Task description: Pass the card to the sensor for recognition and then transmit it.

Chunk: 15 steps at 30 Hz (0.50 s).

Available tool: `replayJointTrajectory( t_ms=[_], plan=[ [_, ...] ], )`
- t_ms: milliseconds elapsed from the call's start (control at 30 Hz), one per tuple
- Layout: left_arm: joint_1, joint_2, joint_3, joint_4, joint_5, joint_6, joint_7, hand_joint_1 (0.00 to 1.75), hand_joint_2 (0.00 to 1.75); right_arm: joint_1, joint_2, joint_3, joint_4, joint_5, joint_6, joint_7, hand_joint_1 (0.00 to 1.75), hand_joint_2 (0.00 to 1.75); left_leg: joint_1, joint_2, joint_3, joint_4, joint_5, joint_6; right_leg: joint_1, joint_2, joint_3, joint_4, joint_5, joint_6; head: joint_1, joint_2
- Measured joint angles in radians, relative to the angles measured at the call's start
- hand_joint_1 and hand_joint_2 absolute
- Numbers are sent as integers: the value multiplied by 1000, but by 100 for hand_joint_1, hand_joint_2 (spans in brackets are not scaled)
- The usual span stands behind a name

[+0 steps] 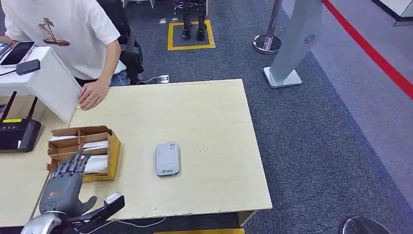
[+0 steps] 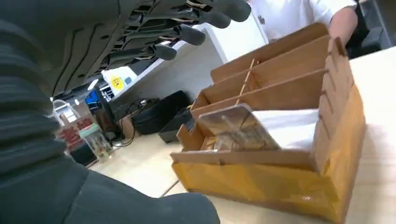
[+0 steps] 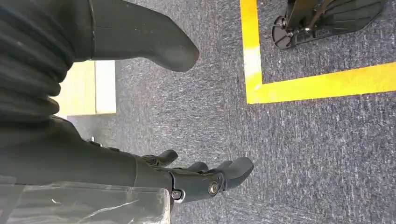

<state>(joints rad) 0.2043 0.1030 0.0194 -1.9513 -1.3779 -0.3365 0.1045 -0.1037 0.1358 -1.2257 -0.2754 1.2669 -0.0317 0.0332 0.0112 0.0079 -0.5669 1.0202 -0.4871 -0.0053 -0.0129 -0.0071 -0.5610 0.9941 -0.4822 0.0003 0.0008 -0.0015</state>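
A brown cardboard box [image 1: 113, 155] with several compartments stands near the table's left front; white cards [image 1: 96, 164] lie in it. My left hand [image 1: 64, 181] hovers just in front of the box, fingers straight and spread toward it, holding nothing. In the left wrist view the fingers [image 2: 187, 33] reach above the box [image 2: 280, 182], where a card [image 2: 289, 130] leans in the nearest slot. A grey-white sensor [image 1: 167, 159] lies flat mid-table, right of the box. My right hand [image 3: 93, 163] hangs over the carpet, fingers apart and empty.
A person in a white shirt [image 1: 58, 29] leans in at the far left, one hand [image 1: 91, 95] resting on the table. A white stand [image 1: 46, 78] and a black router [image 1: 17, 134] sit left of the box. A grey pillar base [image 1: 285, 78] stands on the carpet.
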Motion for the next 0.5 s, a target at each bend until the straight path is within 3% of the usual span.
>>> replayJointTrajectory(
  t_ms=[233,500],
  plan=[
    [52,-6,51,-15,0,-13,-5,0,175,0,-2,0,0,-1,-1,0,0,175,0,0,0,0,0,0,0,0,0,0,0,0,0,0],
    [34,-13,110,-12,-46,-12,-26,0,175,0,-5,0,0,2,-1,0,0,175,0,0,0,0,0,0,0,0,0,0,0,0,0,0]
  ],
)
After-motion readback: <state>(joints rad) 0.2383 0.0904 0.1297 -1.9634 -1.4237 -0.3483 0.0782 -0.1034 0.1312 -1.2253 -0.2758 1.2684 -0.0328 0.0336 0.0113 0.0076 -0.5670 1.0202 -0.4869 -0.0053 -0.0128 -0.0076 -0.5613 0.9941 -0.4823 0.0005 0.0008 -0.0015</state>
